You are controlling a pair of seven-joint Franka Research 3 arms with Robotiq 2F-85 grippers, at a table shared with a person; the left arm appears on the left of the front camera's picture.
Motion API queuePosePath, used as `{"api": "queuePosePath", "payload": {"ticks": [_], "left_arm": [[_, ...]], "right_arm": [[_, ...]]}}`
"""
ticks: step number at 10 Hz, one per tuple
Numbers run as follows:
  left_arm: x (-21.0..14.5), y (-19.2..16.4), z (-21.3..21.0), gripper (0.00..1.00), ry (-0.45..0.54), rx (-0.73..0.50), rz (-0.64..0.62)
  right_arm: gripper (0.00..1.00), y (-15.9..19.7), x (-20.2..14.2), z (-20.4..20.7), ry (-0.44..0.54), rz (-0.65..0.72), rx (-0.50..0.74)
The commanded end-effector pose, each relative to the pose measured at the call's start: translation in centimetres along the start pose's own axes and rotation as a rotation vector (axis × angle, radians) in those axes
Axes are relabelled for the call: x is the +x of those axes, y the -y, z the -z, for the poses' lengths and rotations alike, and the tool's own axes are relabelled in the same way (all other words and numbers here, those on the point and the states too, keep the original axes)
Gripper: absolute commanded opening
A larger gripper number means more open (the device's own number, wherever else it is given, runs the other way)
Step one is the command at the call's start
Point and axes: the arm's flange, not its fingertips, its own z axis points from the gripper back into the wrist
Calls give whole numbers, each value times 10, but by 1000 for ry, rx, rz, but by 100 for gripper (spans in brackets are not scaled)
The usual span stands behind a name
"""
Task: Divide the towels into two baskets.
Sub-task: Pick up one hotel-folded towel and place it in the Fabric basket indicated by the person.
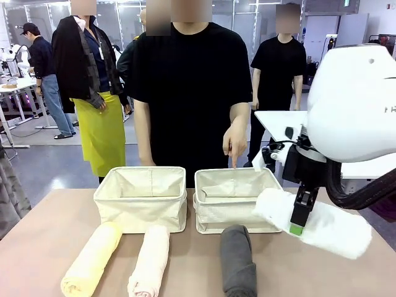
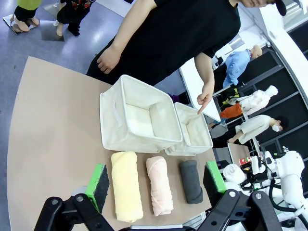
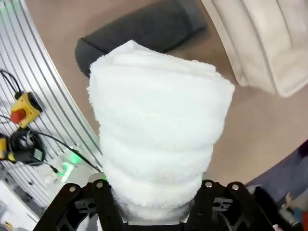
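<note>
Closest to the lens in the right wrist view, the white towel (image 3: 154,125) stands up as a thick, fluffy terry roll. Its lower end is sunk between the right jaws, which are closed partway round its girth and hold it; their pads are hidden by the cloth. From the front, only the near finger with its green tip shows, pressed on the roll's side, and the far finger is behind the towel. The roll hangs tilted, one end covering the near right corner of the right basket (image 1: 232,201), the other reaching away to that basket's right. A person's hand (image 1: 235,139) points a finger down over the far wall of the right basket. The grey towel (image 1: 238,260) lies on the desk (image 1: 37,247) just in front of the right basket. The pink towel (image 1: 150,260) and yellow towel (image 1: 91,258) lie farther to its left, before the left basket (image 1: 142,198); all three are cut off by the picture's bottom edge. The left jaws stand wide, empty, green pads (image 2: 98,180) well apart above the desk.
</note>
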Motion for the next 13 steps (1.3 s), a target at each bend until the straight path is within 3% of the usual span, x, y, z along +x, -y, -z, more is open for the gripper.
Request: {"api": "queuePosePath", "payload": {"ticks": [1,4,5,6,7,10,13], "left_arm": [[4,0,0,100,11,-16,0],[4,0,0,100,11,-16,0],[4,0,0,100,11,-16,0],[4,0,0,100,11,-16,0],[4,0,0,100,11,-16,0],[4,0,0,100,11,-16,0],[4,0,0,100,11,-16,0]], "right_arm": [[62,2,-9,0,-1,97,11],[62,2,-9,0,-1,97,11],[63,5,-5,4,-7,46,9],[63,12,8,-4,-7,-152,16],[63,22,37,-5,-15,-233,-65],[63,46,110,-6,-66,-522,-100],[63,67,174,12,-79,-610,-150]]}}
